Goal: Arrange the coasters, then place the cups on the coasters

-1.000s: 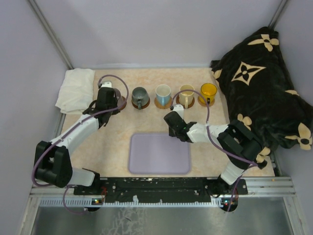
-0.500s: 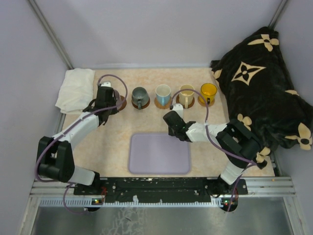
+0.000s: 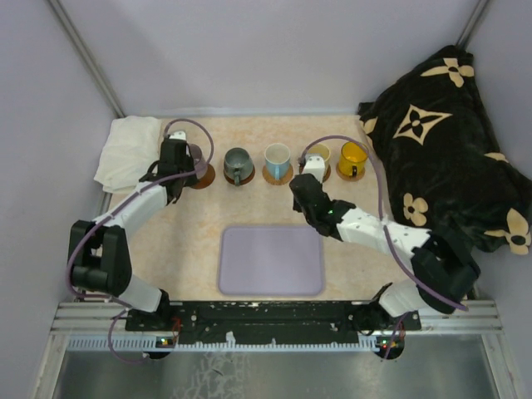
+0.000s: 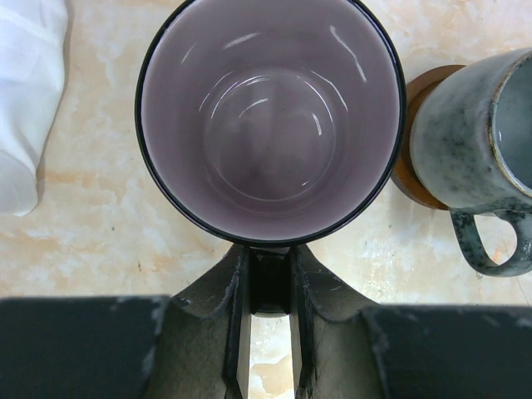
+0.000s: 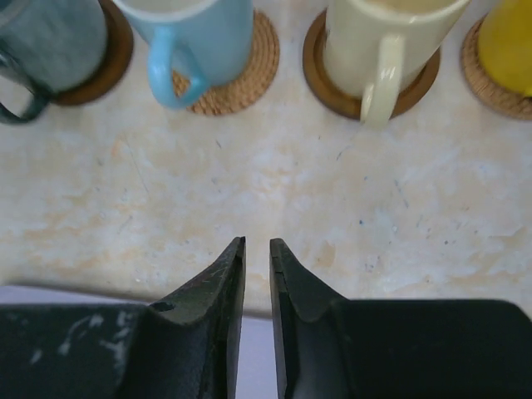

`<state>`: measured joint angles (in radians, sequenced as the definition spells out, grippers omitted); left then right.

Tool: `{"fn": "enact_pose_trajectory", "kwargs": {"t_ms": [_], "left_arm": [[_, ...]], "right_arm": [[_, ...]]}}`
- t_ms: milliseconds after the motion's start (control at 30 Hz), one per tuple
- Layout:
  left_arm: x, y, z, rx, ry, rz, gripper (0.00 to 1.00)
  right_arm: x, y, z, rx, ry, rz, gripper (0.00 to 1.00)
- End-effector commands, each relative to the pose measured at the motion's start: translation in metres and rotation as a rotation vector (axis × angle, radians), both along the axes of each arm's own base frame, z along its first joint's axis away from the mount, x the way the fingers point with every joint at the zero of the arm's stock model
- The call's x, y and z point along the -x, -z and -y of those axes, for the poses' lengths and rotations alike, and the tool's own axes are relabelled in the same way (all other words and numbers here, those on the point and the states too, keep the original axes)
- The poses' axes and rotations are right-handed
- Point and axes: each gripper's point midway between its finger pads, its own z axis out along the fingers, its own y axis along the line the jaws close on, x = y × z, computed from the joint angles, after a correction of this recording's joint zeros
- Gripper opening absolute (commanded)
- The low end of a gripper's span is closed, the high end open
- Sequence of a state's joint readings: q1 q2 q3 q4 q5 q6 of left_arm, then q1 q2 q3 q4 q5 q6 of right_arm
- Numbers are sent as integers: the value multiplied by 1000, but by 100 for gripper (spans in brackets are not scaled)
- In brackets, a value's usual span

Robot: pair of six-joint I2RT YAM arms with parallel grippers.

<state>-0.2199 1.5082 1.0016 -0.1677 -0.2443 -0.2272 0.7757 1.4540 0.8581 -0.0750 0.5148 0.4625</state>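
Black fingers of the left end effector (image 4: 270, 262) were clamped on the dark handle of the purplish-grey cup (image 4: 270, 116), which stood upright and empty at the left end of the row, over a brown coaster (image 3: 203, 177); whether it was fully seated there could not be told. Just to its right, the grey-green cup (image 4: 465, 150) sat on a dark brown coaster (image 4: 406, 179), handle toward the arms, with a folded white cloth (image 4: 25, 100) at the far left of the pale marbled table (image 4: 100, 241). The right end effector (image 5: 258, 249) hung empty above bare table in front of the row, its fingers parted by only a slim gap. Beyond it stood the light blue cup (image 5: 199, 33) on a woven tan coaster (image 5: 249, 75), the cream cup (image 5: 382, 41) on a dark brown coaster (image 5: 324, 83) and, at the right end, the yellow cup (image 5: 507, 41) on another woven coaster (image 5: 482, 87). A lavender tray (image 3: 271, 260) lay nearer the arm bases, apart from the row, and a black blanket with tan flowers (image 3: 440, 150) was heaped along the table's right side.
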Motion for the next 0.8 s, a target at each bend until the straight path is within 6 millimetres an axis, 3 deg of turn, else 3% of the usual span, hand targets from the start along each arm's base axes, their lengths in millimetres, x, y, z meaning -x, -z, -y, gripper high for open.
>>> {"fn": "enact_pose_trajectory", "kwargs": {"t_ms": [0, 133, 333, 533, 767], "left_arm": [[-32, -32, 8, 29, 38, 139, 0], [-33, -20, 8, 29, 37, 122, 0], [-34, -9, 7, 25, 31, 107, 0], [-38, -3, 7, 17, 31, 93, 0], [-40, 3, 7, 5, 30, 77, 0]], "right_arm": [[-5, -64, 23, -56, 69, 181, 20], [7, -84, 44, -87, 104, 236, 20], [21, -98, 69, -106, 155, 276, 22], [29, -97, 81, -125, 181, 278, 22], [31, -91, 81, -131, 183, 259, 23]]}}
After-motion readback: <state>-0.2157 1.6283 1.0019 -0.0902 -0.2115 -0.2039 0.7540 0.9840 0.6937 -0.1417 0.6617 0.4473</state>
